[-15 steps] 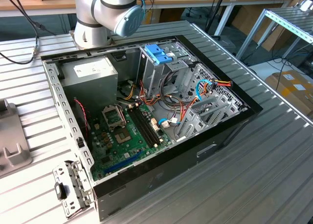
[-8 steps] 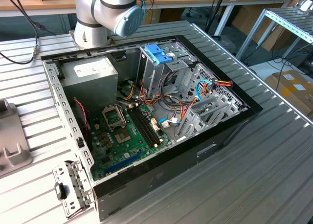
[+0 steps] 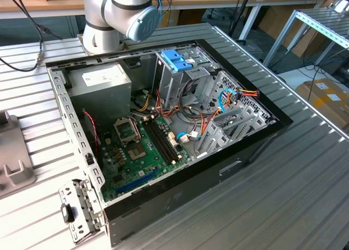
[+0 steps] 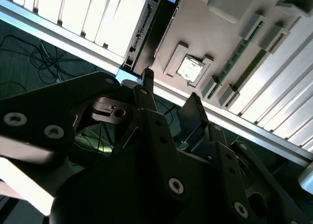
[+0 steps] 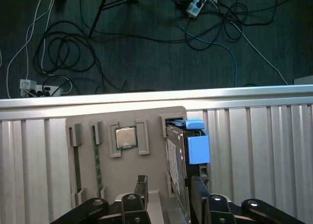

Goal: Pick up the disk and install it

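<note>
The disk (image 5: pixel 177 153) is stood on edge in a slot of the grey holder plate (image 5: pixel 122 177), and its light blue carrier rail (image 5: pixel 198 148) is seen at the end farther from the gripper (image 5: pixel 168 185). The plate is laid on the slatted metal table (image 5: pixel 254 155), close to the table's edge. A processor chip (image 5: pixel 126 137) and memory sticks (image 5: pixel 98 155) are held in neighbouring recesses.

In both wrist views the gripper is held at the disk's near end with its fingers (image 5: pixel 198 190) partly open, one to each side of the thin body. Nothing is gripped. Contact with the disk cannot be confirmed.

The step in hand is judged to be the grasp. One finger appears closer to the disk than the other, so the gap should be evened before closing; otherwise the disk may be tipped in its slot. The pads are best set on the flat metal faces, not on the plastic rail.

In the exterior view, the open computer case (image 3: pixel 163 152) is seen on the table
</note>
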Robot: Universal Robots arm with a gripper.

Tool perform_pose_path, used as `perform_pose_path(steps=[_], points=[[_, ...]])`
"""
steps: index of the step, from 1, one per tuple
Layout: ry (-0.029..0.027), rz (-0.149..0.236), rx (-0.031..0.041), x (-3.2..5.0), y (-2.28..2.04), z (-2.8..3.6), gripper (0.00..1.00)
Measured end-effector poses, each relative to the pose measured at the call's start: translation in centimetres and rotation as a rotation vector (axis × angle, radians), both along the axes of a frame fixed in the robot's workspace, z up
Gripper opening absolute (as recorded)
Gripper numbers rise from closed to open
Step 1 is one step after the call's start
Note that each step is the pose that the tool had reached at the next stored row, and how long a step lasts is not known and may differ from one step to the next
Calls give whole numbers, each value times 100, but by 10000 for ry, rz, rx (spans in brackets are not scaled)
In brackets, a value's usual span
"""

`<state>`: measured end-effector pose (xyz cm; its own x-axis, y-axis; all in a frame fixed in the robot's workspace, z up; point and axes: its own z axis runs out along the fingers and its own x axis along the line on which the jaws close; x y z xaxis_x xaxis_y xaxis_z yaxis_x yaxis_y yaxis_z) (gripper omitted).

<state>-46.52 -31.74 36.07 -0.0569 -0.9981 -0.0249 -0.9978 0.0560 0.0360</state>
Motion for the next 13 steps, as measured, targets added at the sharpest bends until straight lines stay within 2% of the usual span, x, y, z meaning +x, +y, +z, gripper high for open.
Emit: perform_pose_path(steps=[7,10,13], points=[[0,0,0,-10,59,-13,48],[0,0,0,-56,95,-18,48],[0,0,0,-92,113,-22,48]])
